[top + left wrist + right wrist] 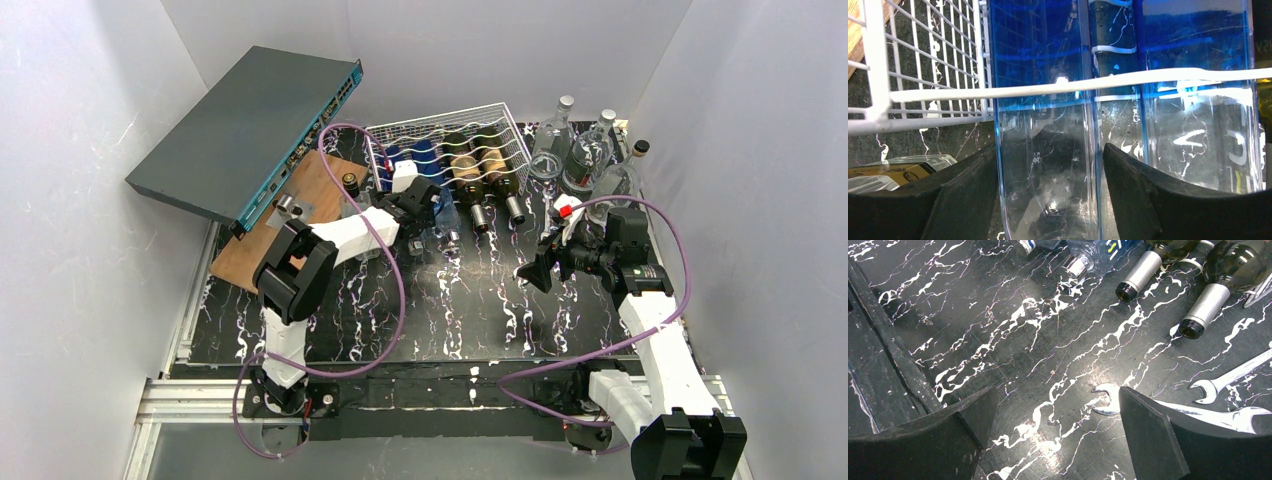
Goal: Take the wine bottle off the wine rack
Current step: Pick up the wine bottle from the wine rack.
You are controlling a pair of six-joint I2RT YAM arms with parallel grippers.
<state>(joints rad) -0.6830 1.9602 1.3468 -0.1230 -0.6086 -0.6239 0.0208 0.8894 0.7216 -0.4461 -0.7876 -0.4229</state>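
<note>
Left gripper (1049, 146) at the front of the wine rack (938, 93), fingers (948, 200) flanking the blue wine bottle (1040, 60) lying leftmost in that rack, firm hold impossible to tell: grasping step, likely, calling next for a squeeze and a straight pull out.
</note>
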